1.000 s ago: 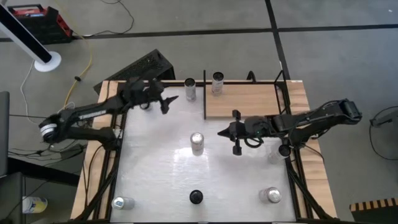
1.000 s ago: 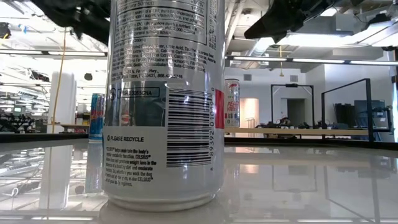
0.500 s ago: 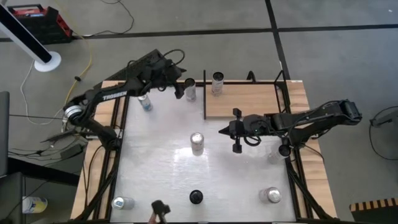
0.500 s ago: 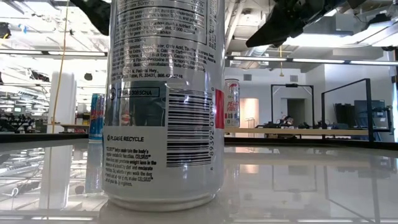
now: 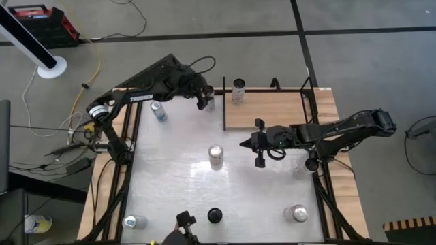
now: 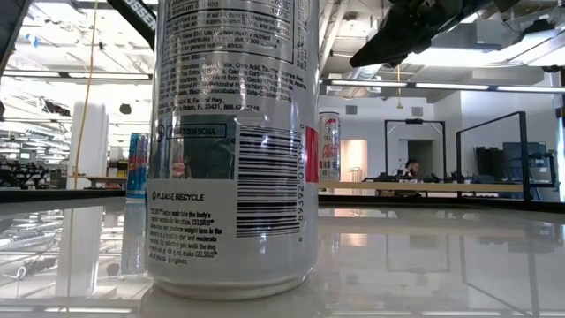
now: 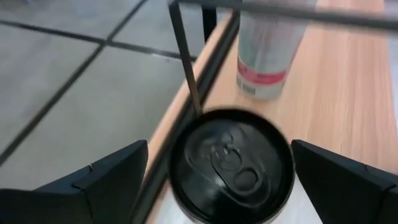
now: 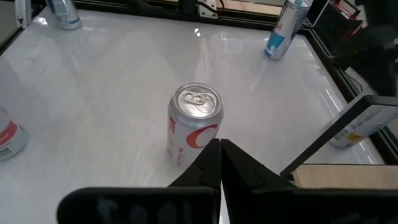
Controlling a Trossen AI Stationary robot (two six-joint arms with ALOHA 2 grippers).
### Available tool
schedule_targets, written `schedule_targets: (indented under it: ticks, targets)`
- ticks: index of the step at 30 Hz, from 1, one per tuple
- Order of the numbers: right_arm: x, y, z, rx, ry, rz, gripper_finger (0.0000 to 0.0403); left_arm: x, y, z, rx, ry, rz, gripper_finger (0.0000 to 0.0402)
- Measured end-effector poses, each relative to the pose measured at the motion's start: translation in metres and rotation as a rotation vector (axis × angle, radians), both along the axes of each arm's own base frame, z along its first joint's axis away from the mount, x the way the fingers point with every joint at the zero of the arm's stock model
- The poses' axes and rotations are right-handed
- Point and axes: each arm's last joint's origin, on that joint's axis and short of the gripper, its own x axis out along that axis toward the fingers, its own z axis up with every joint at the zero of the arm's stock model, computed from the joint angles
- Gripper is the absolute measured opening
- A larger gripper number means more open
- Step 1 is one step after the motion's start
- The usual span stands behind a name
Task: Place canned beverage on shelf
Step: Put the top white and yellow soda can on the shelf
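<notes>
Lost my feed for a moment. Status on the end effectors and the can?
Left end effector open, straddling black-topped can beside shelf. Right end effector shut, empty, above the table's middle. Black shelf post stands close behind the can.

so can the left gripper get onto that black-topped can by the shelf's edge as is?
Probably yes. The left gripper is open, its fingers wide on either side of the black-topped can and nothing between; the shelf's black rod stands just beyond.
</notes>
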Motion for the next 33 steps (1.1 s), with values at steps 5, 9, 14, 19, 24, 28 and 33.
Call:
schedule_targets:
  ticks: [5,9,14,19,24,28,33]
  targets:
    - [0.0,-0.002,0.0,0.005,-0.002,-0.011,0.0028,0.002,0.001,-0.007,-0.013,0.017,0.0,0.0378]
    - [0.0,-0.004,0.0,0.006,-0.002,-0.017,0.0028,0.002,0.0,-0.008,-0.017,0.023,0.0,0.0373]
    - [0.0,-0.005,0.0,0.006,-0.002,-0.023,0.0028,0.005,-0.002,-0.008,-0.012,0.028,0.001,0.0311]
    - [0.0,-0.005,0.0,0.007,-0.001,-0.023,0.0028,0.006,-0.006,-0.007,0.0,0.037,0.001,0.0232]
    - [0.0,-0.005,0.0,0.016,0.0,-0.029,0.0028,-0.004,-0.018,0.014,0.011,0.064,-0.023,0.0232]
    - [0.0,-0.005,0.0,0.028,-0.001,-0.036,0.0028,-0.023,-0.038,0.06,0.069,-0.02,-0.058,0.0232]
    - [0.001,-0.005,0.0,0.03,-0.009,-0.037,0.0028,-0.048,-0.081,0.109,0.048,-0.165,-0.327,0.0232]
